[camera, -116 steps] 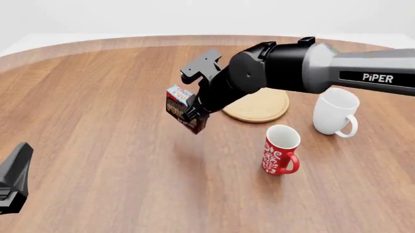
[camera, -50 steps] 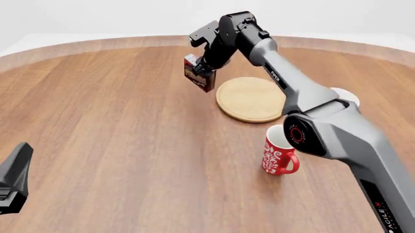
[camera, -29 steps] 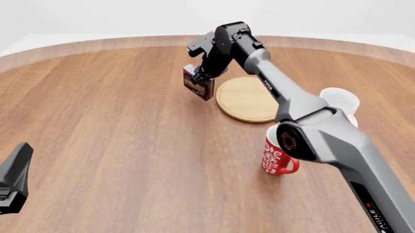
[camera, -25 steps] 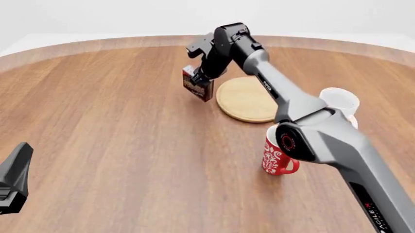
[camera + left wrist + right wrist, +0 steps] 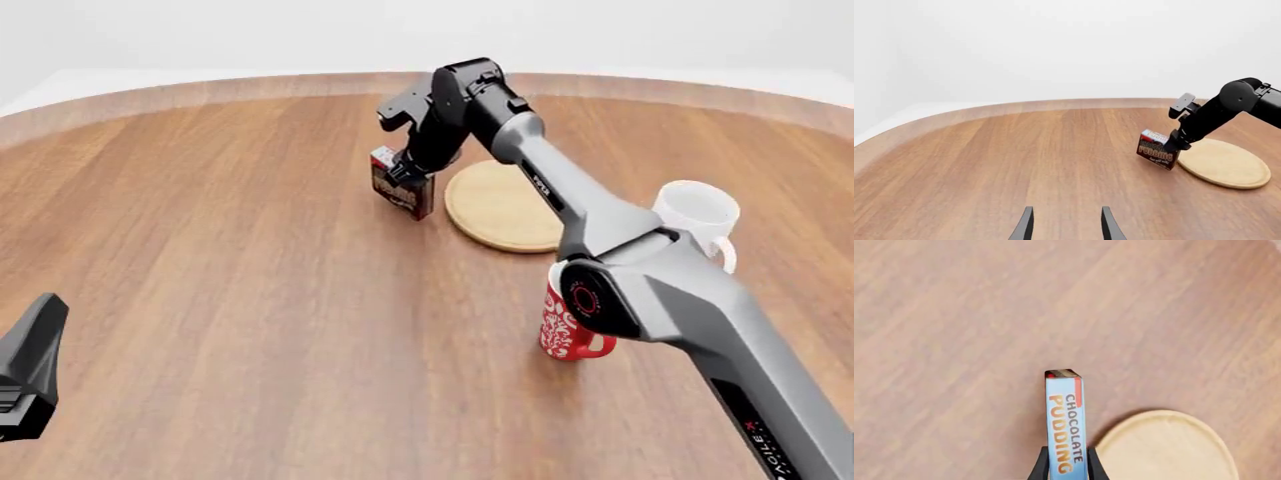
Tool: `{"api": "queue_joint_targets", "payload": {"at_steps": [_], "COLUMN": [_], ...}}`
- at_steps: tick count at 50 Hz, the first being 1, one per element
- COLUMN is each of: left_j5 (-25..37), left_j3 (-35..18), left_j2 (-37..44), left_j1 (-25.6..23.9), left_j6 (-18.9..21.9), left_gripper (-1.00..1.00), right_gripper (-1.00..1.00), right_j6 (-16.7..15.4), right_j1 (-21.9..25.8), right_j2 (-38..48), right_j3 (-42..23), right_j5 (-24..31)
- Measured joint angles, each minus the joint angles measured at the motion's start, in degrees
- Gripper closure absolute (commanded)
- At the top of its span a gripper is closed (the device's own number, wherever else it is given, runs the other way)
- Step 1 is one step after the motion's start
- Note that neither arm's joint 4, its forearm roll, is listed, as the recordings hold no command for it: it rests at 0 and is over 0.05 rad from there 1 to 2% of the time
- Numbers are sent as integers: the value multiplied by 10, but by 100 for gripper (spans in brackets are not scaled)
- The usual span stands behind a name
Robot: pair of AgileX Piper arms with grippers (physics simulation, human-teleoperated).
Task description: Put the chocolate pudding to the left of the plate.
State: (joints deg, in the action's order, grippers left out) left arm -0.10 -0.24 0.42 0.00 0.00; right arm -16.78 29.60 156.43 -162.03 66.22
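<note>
The chocolate pudding (image 5: pixel 400 186) is a small dark-brown box with a light blue-white top. My right gripper (image 5: pixel 411 172) is shut on it from above and holds it tilted, just left of the plate (image 5: pixel 510 208), a flat light-wood disc. Its lower corner is at or barely above the table. In the right wrist view the box (image 5: pixel 1065 420) sits between the fingers, with the plate (image 5: pixel 1167 452) beside it. In the left wrist view I see the box (image 5: pixel 1157 149) and the plate (image 5: pixel 1225 163). My left gripper (image 5: pixel 1066 227) is open and empty, near the table's front left (image 5: pixel 27 370).
A white mug (image 5: pixel 694 215) stands right of the plate. A red patterned mug (image 5: pixel 574 322) stands nearer the front, partly behind the right arm's elbow. The right arm stretches across the table's right half to the far middle.
The right gripper has carried the pudding box down and slightly left, close beside the plate's left edge. The left gripper has not moved.
</note>
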Motion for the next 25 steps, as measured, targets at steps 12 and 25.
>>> {"api": "queue_joint_targets", "payload": {"at_steps": [12, 25], "left_j5": [0, 0], "left_j3": [0, 0], "left_j2": [0, 0], "left_j1": [0, 0], "left_j6": [0, 0], "left_gripper": [-100, -100], "right_gripper": [100, -100], "right_j6": [0, -4], "right_j1": [2, 0], "right_j2": [5, 9], "right_j3": [0, -1], "right_j5": [2, 4]}}
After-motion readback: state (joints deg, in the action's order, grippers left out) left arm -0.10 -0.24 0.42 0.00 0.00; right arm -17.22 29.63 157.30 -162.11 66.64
